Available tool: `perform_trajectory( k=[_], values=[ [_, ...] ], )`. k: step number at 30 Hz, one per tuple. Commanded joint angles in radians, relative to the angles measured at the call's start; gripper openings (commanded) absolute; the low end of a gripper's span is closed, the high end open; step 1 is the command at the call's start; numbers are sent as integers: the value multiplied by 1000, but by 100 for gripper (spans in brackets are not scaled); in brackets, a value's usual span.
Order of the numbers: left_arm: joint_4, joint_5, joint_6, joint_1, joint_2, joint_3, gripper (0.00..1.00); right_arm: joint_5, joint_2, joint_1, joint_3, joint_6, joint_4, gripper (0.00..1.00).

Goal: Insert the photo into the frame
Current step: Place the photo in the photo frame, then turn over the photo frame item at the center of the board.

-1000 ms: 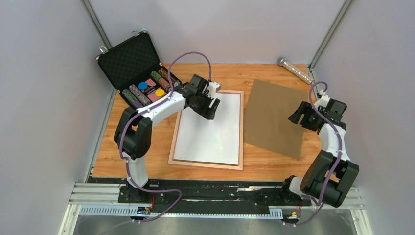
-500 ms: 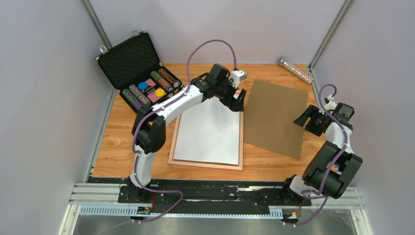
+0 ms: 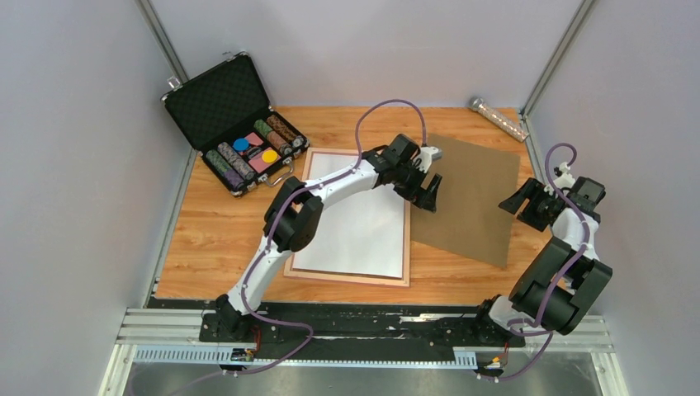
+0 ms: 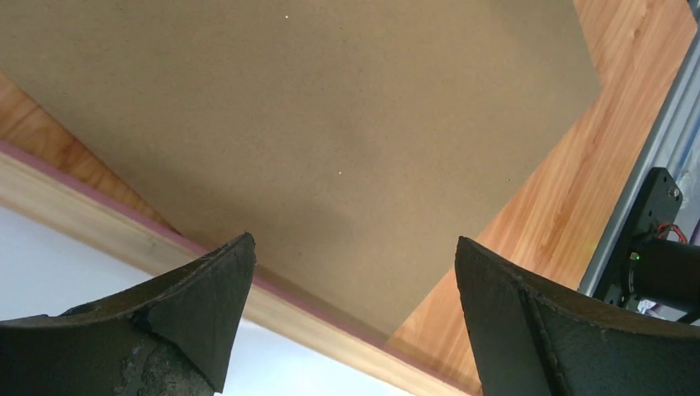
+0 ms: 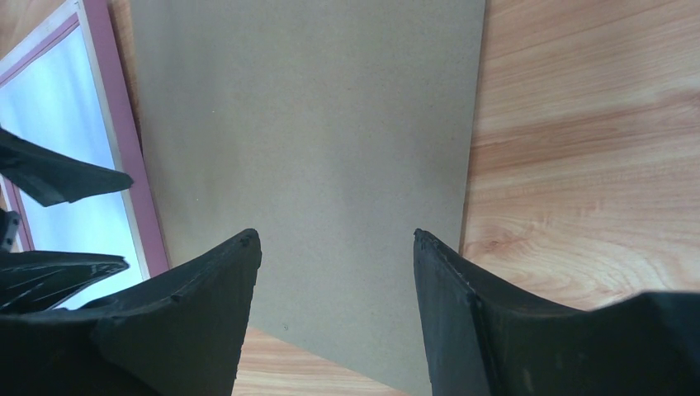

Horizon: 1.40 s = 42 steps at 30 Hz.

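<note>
My left arm (image 3: 330, 186) covers the far right corner of the frame (image 3: 407, 247). The brown board (image 3: 466, 206) runs past both wrist views' edges. The photo (image 3: 355, 231) lies with its printed side hidden.

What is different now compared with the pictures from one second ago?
The left gripper swung right, from over the far end of the frame to the left edge of the brown board, jaws open, holding nothing. The right gripper, open, drew slightly back. Frame, white sheet in it, board and case stayed.
</note>
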Motion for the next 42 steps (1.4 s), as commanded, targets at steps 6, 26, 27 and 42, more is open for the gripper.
perform_trajectory(
  k=[6,26,27,42],
  values=[
    [20,-45,-53,-28,60,69,98,-59,-3,-9,12,-18,-5,66],
    [-70,-378,23,-42,1,-28,98,-58,7,-9,13,-27,-5,66],
    [-70,-386,23,-42,-3,-34,98,-59,6,-9,13,-27,-6,66],
    [-53,-435,-3,-42,-88,-147,98,-67,20,-10,15,-30,-8,66]
  ],
)
